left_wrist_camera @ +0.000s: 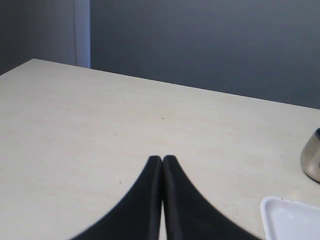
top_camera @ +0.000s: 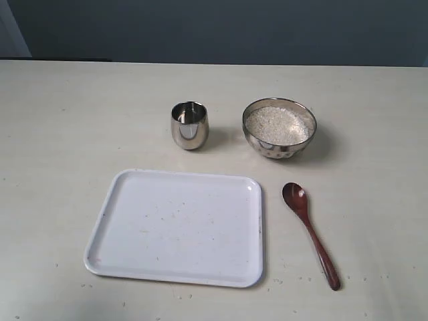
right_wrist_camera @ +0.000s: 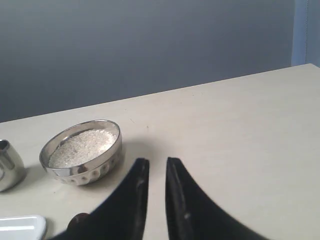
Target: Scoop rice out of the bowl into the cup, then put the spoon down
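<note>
Cream table [top_camera: 60, 134] (bowl [top_camera: 277, 150], cup [top_camera: 189, 127], spoon [top_camera: 311, 231]), grey wall [top_camera: 234, 27]

The exterior camera sits high over the near side of the table [top_camera: 53, 134], tilted steeply down and facing the grey wall at the back. From there the tray [top_camera: 180, 227] fills the middle, with the cup [top_camera: 190, 125] at its 12 o'clock, the bowl [top_camera: 277, 148] at 1 o'clock and the spoon [top_camera: 311, 234] at 3 o'clock. Each wrist camera rides low and close behind its own fingers, looking almost level across the table to the wall. Past the left gripper [left_wrist_camera: 162, 159] you catch only a sliver of cup and a tray corner. Past the right gripper [right_wrist_camera: 155, 162] you get the bowl close up, the cup's side and a tray corner.
</note>
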